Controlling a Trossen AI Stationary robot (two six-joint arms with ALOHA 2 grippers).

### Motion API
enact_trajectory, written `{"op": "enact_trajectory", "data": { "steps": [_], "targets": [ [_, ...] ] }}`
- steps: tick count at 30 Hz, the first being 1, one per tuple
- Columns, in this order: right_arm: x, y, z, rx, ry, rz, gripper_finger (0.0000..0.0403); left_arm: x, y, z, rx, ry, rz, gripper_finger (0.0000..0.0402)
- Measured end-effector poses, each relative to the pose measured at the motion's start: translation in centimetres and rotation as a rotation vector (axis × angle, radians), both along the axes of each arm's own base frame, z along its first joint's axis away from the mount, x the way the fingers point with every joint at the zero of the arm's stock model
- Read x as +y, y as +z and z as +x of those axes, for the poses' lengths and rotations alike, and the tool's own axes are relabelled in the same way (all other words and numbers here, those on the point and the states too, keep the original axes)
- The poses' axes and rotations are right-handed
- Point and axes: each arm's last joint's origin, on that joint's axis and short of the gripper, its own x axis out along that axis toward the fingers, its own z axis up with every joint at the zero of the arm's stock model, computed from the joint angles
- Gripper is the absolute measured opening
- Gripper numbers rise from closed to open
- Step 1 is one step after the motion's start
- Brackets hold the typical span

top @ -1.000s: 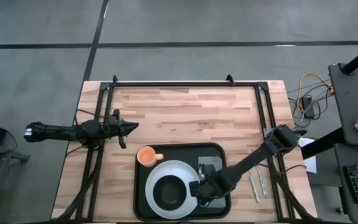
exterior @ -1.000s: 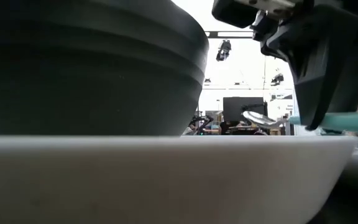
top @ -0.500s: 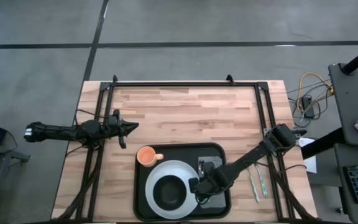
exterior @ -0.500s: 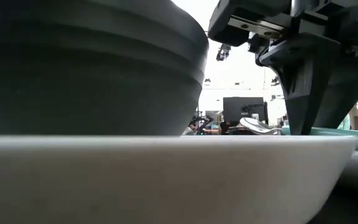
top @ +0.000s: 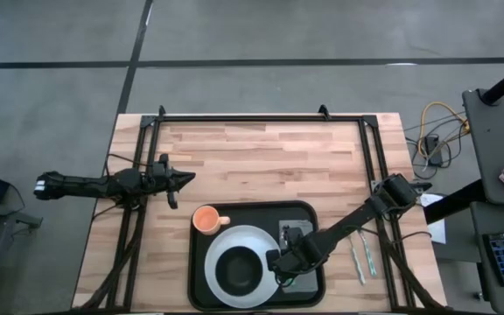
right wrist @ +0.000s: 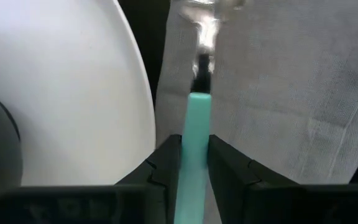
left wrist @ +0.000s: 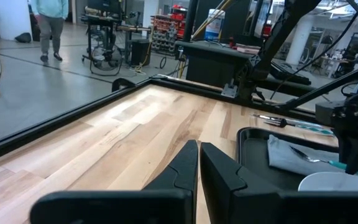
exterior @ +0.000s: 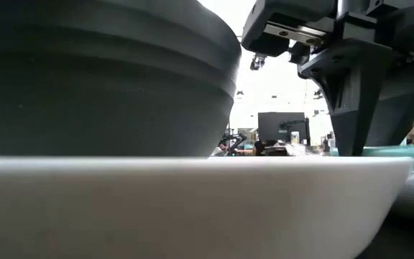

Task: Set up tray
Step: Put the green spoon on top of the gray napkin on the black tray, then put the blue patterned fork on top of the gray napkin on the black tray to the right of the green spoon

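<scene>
My right hand (right wrist: 194, 163) grips a teal-handled utensil (right wrist: 195, 118) over the napkin (right wrist: 278, 93) on the tray (top: 304, 210). My left hand (left wrist: 199, 163) waits closed and empty above the bench (top: 261, 157).

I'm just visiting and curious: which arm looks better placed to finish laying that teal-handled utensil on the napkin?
The right. Its end effector is already shut on the teal-handled utensil, low over the grey napkin on the tray. The left end effector waits shut over bare table, away from the tray.

Black tray (top: 311, 210) on a pale striped wood table (top: 261, 166); white plate (top: 261, 241), dark bowl (top: 237, 271), orange cup (top: 205, 219), grey napkin (right wrist: 278, 93), teal-handled utensil (right wrist: 194, 143).
</scene>
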Motion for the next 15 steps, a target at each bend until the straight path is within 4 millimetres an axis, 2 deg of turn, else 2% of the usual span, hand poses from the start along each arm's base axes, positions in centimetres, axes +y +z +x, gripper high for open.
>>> {"op": "enact_trajectory", "data": {
  "steps": [10, 15],
  "targets": [
    [-0.1, 0.3, -0.1, 0.004, -0.014, 0.004, 0.0140, 0.0, 0.0, 0.0, 0.000, 0.000, 0.000, 0.0000],
    [-0.7, 3.1, -1.2, -0.006, 0.017, -0.052, 0.0159, 0.0, 0.0, 0.0, 0.000, 0.000, 0.000, 0.0000]
  ]
}}
